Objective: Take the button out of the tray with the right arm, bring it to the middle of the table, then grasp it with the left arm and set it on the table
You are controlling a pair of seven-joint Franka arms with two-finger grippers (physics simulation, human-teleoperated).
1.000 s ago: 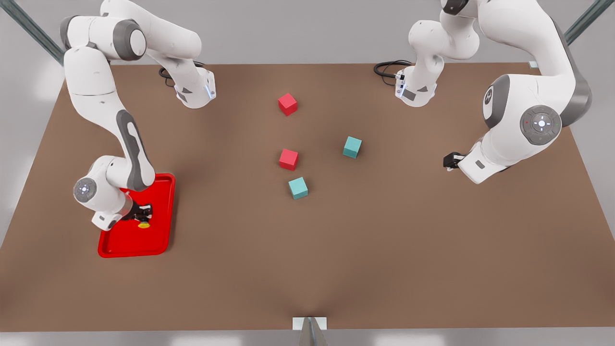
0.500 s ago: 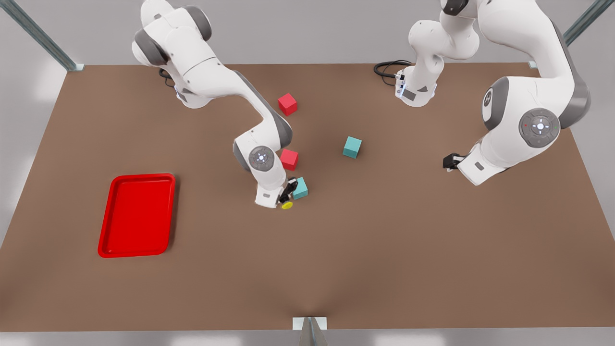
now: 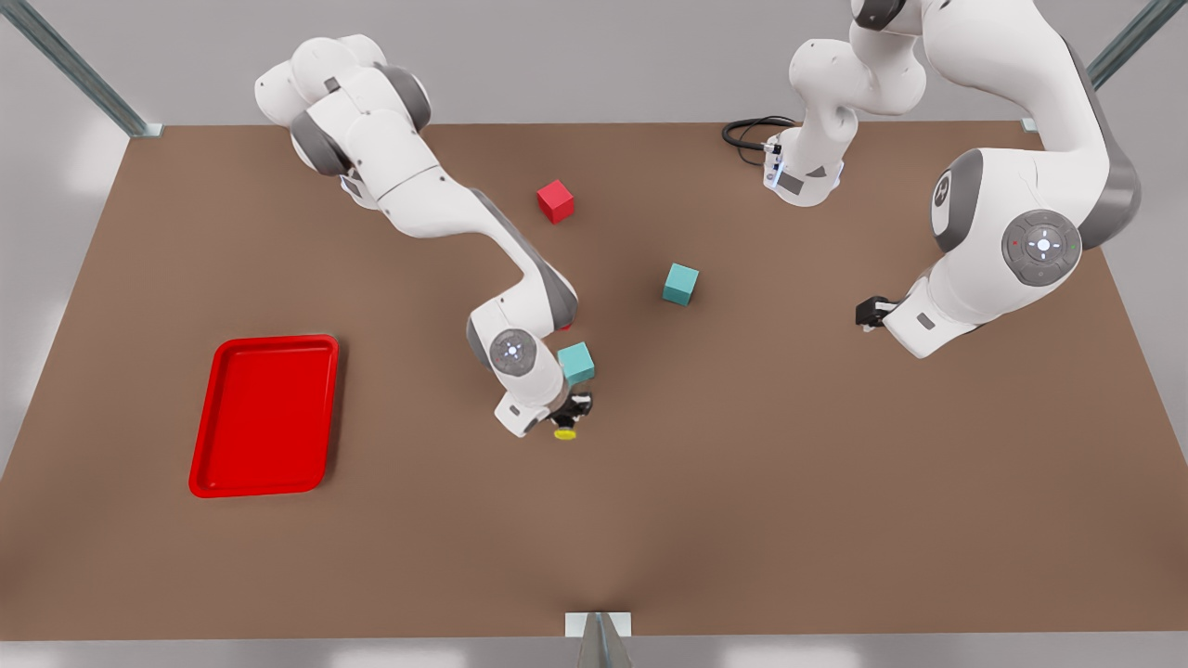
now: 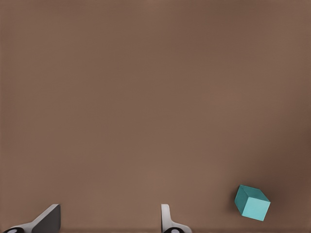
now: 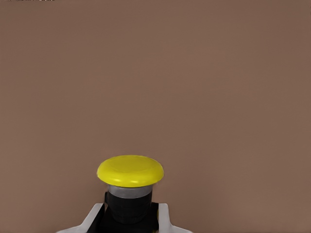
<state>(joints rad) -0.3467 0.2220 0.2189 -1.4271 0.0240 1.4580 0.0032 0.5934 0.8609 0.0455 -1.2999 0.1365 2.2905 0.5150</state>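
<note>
Right gripper (image 3: 568,417) clamped on button (image 3: 565,429) above table (image 3: 742,482) middle, beside teal cube (image 3: 576,362) — red cube mostly hidden behind arm. Left gripper (image 3: 868,312) fingers apart, waiting. Tray (image 3: 264,413) well apart. No writing legible.

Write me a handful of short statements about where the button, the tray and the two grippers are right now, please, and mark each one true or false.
1. The button lies in the tray. False: it is out of the tray, held over the middle of the table.
2. The right gripper is shut on the button. True: the right wrist view shows its fingers on either side of the dark body under the yellow cap.
3. The left gripper holds a teal cube. False: it is open and holds nothing, waiting at the front view's right.
4. A teal cube sits just beside the right gripper. True.
5. The tray holds nothing. True.
</note>
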